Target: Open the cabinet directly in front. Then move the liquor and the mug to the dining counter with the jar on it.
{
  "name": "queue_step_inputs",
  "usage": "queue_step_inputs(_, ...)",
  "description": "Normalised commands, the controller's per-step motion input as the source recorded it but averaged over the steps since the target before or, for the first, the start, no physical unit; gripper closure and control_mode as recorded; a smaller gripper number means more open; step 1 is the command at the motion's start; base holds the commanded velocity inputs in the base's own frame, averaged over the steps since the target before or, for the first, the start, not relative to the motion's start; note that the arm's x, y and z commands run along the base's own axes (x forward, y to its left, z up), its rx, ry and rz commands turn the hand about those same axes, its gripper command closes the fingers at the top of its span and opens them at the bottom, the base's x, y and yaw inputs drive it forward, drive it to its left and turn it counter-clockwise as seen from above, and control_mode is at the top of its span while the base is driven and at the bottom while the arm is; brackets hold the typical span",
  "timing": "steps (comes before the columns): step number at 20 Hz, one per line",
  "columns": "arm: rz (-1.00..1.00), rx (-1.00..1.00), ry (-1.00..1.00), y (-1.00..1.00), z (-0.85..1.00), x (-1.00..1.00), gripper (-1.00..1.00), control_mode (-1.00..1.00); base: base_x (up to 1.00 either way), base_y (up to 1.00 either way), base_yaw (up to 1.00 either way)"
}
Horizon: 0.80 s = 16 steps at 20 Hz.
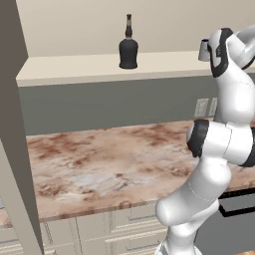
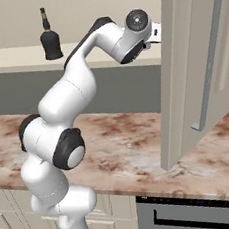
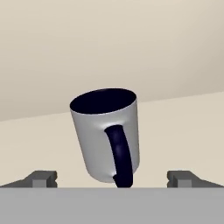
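on the cream shelf (image 1: 74, 69) of the opened cabinet (image 2: 201, 66), the liquor (image 1: 128, 46) stands upright toward the left, well apart from the mug (image 3: 107, 133), which sits farther right on the same shelf. cabinet doors are swung outward on both sides, the right one showing its long grey bar handle (image 2: 208, 60). arm is raised to shelf level, with the gripper (image 3: 113, 178) directed at the mug. hand view: jaws spread wide, one dark fingertip (image 3: 41, 178) on each side of the mug, neither touching it; nothing is held. mug handle faces the hand, dark interior visible. below, the marble counter (image 1: 99, 164) over cream drawers carries no task items.
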Motion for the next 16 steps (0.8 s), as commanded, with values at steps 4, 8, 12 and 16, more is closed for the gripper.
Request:
queue_step_inputs(4,0.00,-0.04,0.00,0.00,-0.25,0.06,-1.00,-1.00,0.00,0.00,0.00)
queue_step_inputs(8,0.00,0.00,0.00,0.00,0.00,0.04,-1.00,-1.00,0.00,0.00,0.00)
queue_step_inputs(12,0.00,0.00,0.00,-0.17,-0.03,0.26,-1.00,-1.00,0.00,0.00,0.00)
queue_step_inputs(16,0.00,0.00,0.00,-0.14,-0.01,0.31,-1.00,-1.00,0.00,0.00,0.00)
